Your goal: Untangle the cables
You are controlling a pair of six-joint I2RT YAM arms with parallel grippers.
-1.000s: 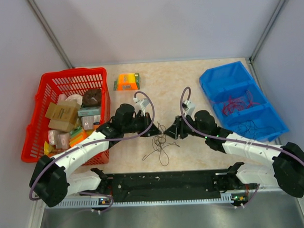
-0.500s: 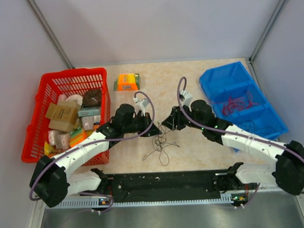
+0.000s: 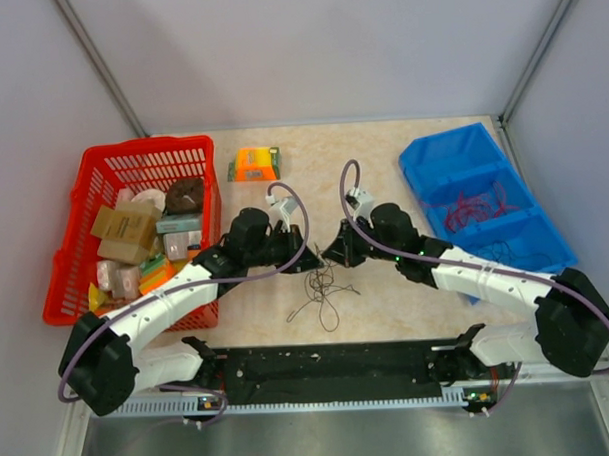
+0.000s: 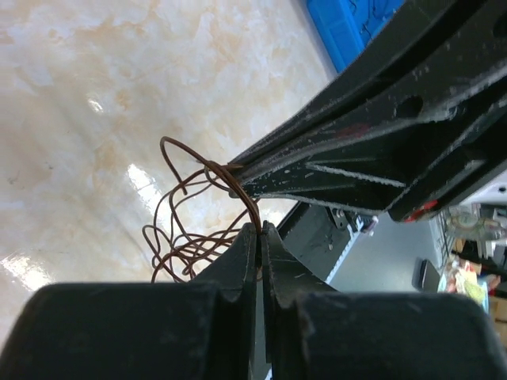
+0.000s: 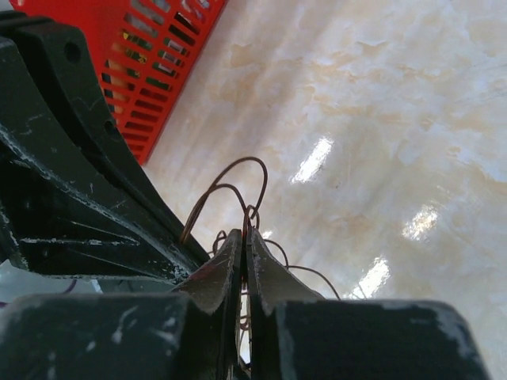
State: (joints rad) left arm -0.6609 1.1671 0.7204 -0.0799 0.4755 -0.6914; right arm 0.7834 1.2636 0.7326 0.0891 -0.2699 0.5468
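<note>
Both left pincer (image 4: 258,231), right pincer (image 5: 242,236) clamp cables (image 4: 188,245).

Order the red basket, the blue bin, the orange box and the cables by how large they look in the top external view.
1. the red basket, largest.
2. the blue bin.
3. the cables, counting their loose spread.
4. the orange box, smallest.

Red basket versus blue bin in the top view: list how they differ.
The red basket has lattice walls; the blue bin has solid ones. The basket is piled with boxes and packets; the bin's compartments hold thin wires. The basket sits left, the bin right. Both are open-topped.
</note>
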